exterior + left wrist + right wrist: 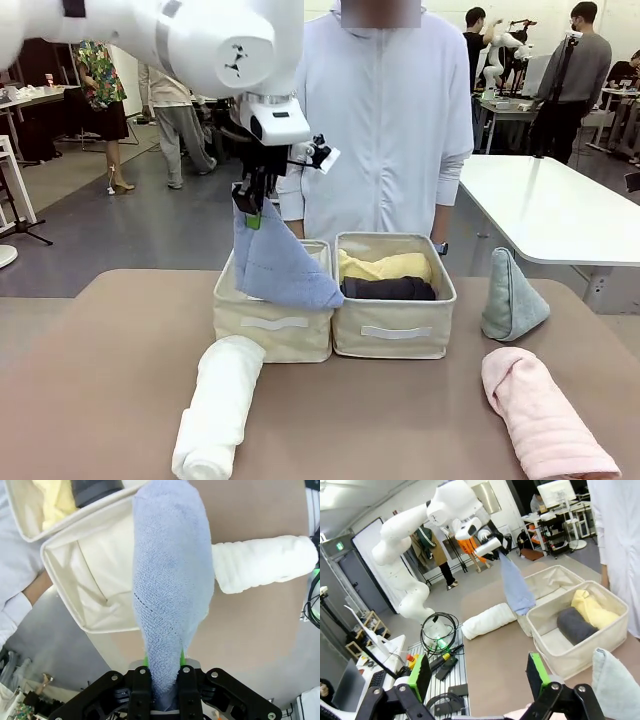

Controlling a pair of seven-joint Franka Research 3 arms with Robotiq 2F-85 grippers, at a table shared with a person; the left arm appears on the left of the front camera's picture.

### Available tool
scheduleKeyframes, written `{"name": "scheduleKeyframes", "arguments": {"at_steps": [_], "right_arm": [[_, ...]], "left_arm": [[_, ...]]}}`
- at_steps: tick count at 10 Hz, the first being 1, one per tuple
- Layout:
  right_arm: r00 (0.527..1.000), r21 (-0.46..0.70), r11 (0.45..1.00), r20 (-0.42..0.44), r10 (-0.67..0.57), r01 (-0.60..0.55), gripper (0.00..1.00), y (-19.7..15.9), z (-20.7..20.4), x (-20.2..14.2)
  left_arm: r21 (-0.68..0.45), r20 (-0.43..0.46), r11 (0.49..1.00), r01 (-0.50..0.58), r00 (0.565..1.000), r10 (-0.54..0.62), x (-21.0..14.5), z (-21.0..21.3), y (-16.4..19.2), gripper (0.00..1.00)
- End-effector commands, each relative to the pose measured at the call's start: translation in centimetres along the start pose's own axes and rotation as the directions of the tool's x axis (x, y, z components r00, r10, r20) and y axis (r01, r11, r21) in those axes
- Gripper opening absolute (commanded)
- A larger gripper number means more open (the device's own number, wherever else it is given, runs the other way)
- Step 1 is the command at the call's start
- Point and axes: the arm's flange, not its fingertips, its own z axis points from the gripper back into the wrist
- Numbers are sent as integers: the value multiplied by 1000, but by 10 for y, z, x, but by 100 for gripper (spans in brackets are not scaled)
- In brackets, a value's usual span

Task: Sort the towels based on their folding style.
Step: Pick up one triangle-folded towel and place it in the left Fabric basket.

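My left claw [250, 212] is clamped on the top of the lavender-blue terry towel [280, 265], which hangs over the left beige fabric bin [272, 338]. My right claw [480, 673] stands apart, holding nothing. The yellow rolled towel [385, 266] and dark grey rolled towel [388, 288] lie in the right beige fabric bin [395, 340]. The white rolled towel [218, 405], pink rolled towel [545, 415] and sage green cone-folded towel [512, 295] rest on the brown table [90, 380].

Open tabletop [380, 420] lies between white towel [215, 405] and pink towel [540, 415], bins [285, 342] behind.
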Motion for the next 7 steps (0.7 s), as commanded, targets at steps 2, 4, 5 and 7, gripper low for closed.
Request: {"name": "scheduleKeyframes", "arguments": {"at_steps": [2, 4, 5, 7], "right_arm": [[999, 11, 1000, 33, 18, -19, 100, -1, -1, 3], [999, 11, 1000, 33, 18, -19, 100, -1, -1, 3], [999, 11, 1000, 33, 18, -19, 100, -1, -1, 3], [999, 11, 1000, 33, 18, -19, 100, -1, -1, 3]], "left_arm": [[-28, -74, 999, -28, 997, 26, 10, -19, 15, 16], [-50, -67, 998, -43, 997, 39, 0, -30, 16, 16], [-51, -63, 997, -59, 996, 56, -9, -33, 15, 16], [-28, -36, 995, -95, 995, 94, -28, -30, 11, 16]]}}
